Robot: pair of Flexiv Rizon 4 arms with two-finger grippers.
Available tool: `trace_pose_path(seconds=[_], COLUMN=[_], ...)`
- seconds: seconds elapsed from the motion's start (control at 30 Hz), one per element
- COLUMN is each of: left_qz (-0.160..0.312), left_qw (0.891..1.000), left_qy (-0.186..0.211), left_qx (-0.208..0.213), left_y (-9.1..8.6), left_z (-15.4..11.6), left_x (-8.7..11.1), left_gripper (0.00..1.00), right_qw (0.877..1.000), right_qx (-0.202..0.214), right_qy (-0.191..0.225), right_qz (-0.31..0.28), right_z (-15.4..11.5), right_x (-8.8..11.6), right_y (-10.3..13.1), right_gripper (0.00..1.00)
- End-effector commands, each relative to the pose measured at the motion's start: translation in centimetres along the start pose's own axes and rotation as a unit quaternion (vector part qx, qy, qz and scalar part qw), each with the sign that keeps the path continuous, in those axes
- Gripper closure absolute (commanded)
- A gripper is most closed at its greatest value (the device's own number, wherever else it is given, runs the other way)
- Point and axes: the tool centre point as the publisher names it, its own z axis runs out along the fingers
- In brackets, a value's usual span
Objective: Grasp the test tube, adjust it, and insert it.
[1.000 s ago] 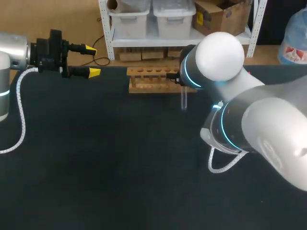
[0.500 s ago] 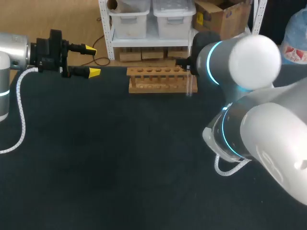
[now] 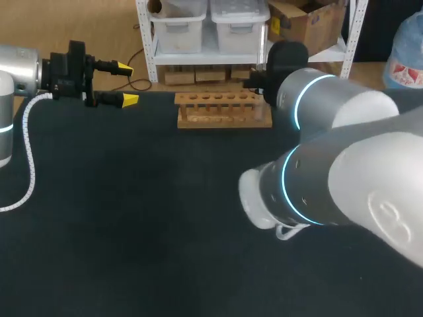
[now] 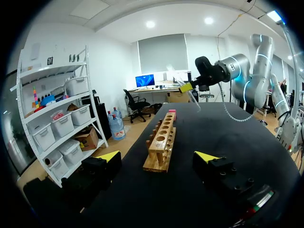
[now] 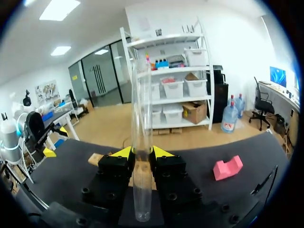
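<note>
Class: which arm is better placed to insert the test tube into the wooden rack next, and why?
Right. The right hand grips the test tube near the rack's end; the left hand is open and empty.

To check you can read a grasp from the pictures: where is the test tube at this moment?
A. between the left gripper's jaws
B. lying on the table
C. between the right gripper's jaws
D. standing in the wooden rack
C: the right wrist view shows the test tube clamped between the right gripper's jaws, both touching it; the left gripper's jaws stand open and empty.
</note>
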Motion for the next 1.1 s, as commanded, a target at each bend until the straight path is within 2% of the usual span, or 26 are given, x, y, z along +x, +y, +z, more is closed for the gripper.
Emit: trace_pose_path(seconds=[0.03, 0.33, 0.6, 0.87, 1.1], left_qz=[0.001, 0.001, 0.001, 0.001, 0.001], left_qw=[1.000, 1.000, 1.000, 1.000, 1.000], left_qy=[-0.001, -0.001, -0.001, -0.001, -0.001], left_qx=[-0.001, -0.001, -0.001, -0.001, -0.001], left_y=[-0.1, -0.1, -0.1, -0.1, -0.1], left_z=[0.0, 0.0, 0.0, 0.0, 0.0], left_x=[0.1, 0.1, 0.1, 0.1, 0.1], left_gripper=[0.00, 0.00, 0.00, 0.00, 0.00], right_qw=[0.999, 0.995, 0.991, 0.984, 0.980], right_qx=[0.000, 0.002, -0.001, -0.008, -0.018], right_qy=[-0.050, -0.099, -0.134, -0.172, -0.190], right_qz=[0.003, 0.016, 0.021, 0.044, 0.051], right_z=[1.1, 1.8, 3.4, 5.2, 6.6], right_x=[-0.6, -2.9, -4.3, -4.9, -4.4], right_y=[-0.1, -0.4, 0.0, 0.1, 0.2], right_gripper=[1.00, 1.00, 1.00, 1.00, 1.00])
